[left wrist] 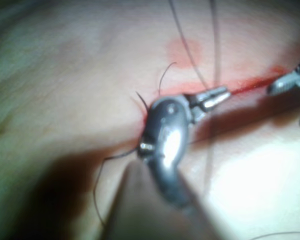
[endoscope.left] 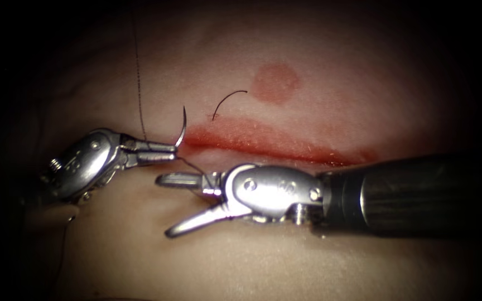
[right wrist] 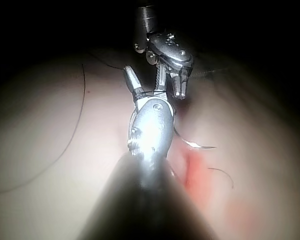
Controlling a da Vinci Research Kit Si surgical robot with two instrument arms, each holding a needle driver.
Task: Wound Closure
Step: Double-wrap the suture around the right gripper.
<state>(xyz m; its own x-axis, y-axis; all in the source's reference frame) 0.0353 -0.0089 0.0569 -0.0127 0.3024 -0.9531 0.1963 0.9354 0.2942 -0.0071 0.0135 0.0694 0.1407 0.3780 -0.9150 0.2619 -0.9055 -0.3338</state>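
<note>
Jaws of the right tool [endoscope.left: 182, 203] stand wide apart and hold nothing, just below the left end of the cut [endoscope.left: 269, 142]; thread [endoscope.left: 192, 164] runs across between them and the left tool. Just beyond, the left tool [endoscope.left: 165, 151] has its jaws closed on the thread, not the needle [endoscope.left: 182, 127], at the left end of the cut. Near there the needle curves upward with its tip free above the tissue [endoscope.left: 319, 234]; it does not look to be in the tissue.

Needle: thin, stiff, light and likely slippery, apt to swivel if taken near an end, so the mid-curve looks the surer hold. Thread is fine and limp, easily snagged; one strand rises from the left tool toward the top of the endoscope view. Tissue looks soft and yielding.

Farther off, above the cut, a short cut end [endoscope.left: 227, 102] curls up from the tissue, with a round red stain [endoscope.left: 274, 82] beyond it.
</note>
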